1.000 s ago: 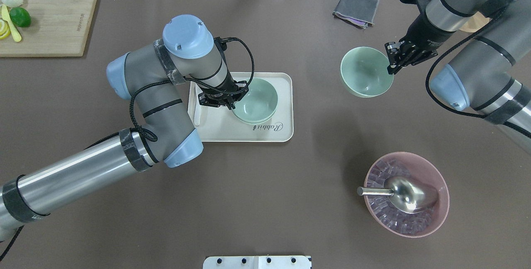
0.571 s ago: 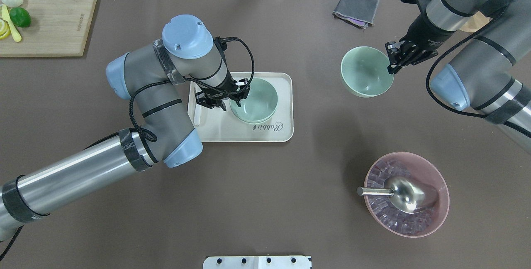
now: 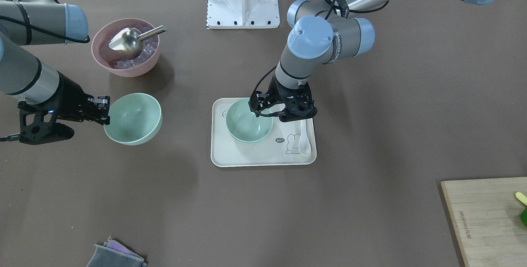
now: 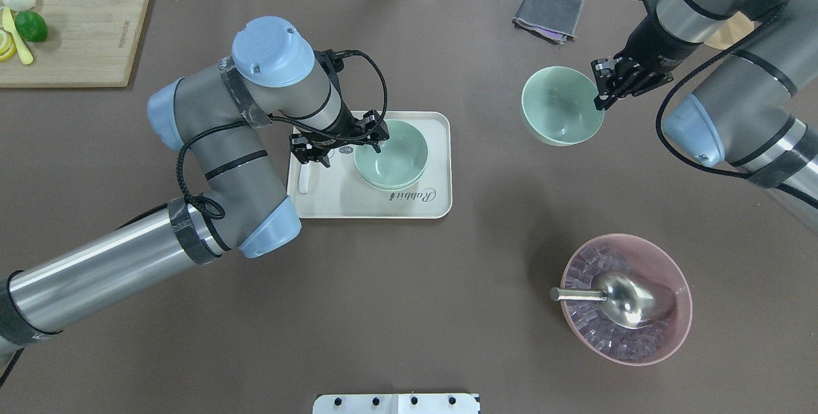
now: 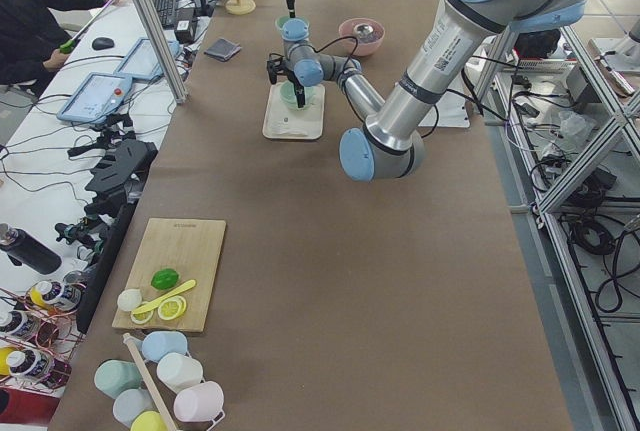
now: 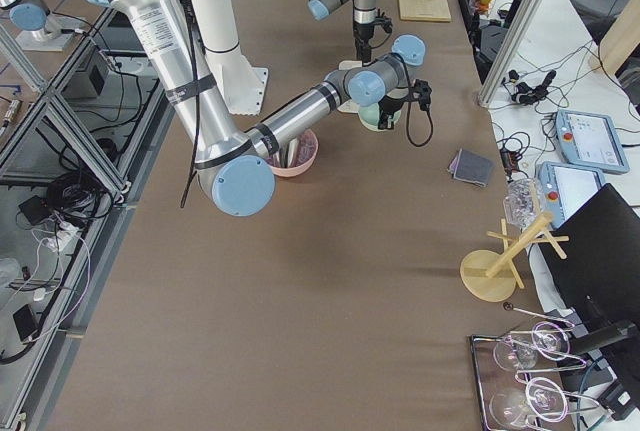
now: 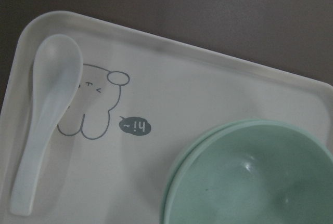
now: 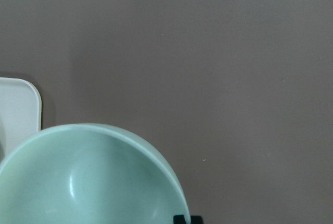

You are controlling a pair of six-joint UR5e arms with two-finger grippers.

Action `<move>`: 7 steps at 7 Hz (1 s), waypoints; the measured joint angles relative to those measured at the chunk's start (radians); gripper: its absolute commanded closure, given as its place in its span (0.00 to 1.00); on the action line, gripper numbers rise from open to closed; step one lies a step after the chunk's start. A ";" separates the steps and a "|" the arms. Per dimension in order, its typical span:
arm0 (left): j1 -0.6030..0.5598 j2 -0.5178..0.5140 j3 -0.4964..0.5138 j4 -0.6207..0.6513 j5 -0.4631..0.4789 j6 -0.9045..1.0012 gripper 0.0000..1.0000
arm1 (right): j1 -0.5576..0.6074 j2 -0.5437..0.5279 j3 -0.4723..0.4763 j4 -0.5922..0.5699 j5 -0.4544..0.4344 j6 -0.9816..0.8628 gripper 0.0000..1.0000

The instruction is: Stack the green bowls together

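Two green bowls (image 4: 391,153) sit nested on the cream tray (image 4: 422,204); they also show in the front view (image 3: 249,126) and the left wrist view (image 7: 250,177). My left gripper (image 4: 339,144) hangs open over the tray's left part, just above the stack's left rim. My right gripper (image 4: 601,96) is shut on the rim of the third green bowl (image 4: 561,107), right of the tray. This bowl also shows in the front view (image 3: 132,118) and the right wrist view (image 8: 88,182). It is held well above the table.
A white spoon (image 4: 305,179) lies on the tray's left side. A pink bowl (image 4: 677,331) with ice and a metal scoop stands at the front right. A grey cloth (image 4: 548,13) lies at the back, and a cutting board (image 4: 73,37) with fruit at the back left.
My left gripper has come off the rim of the nested bowls and moved slightly up, open. My right gripper has shifted the third bowl slightly back and up.
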 measured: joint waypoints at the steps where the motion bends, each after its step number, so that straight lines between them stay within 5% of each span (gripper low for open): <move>1: -0.017 0.063 -0.060 0.018 -0.005 0.050 0.02 | 0.001 0.027 0.004 -0.017 0.002 0.030 1.00; 4: -0.114 0.211 -0.181 0.087 -0.025 0.256 0.03 | -0.034 0.163 -0.008 -0.100 -0.009 0.151 1.00; 7: -0.285 0.378 -0.312 0.093 -0.140 0.403 0.03 | -0.164 0.272 -0.061 -0.102 -0.096 0.280 1.00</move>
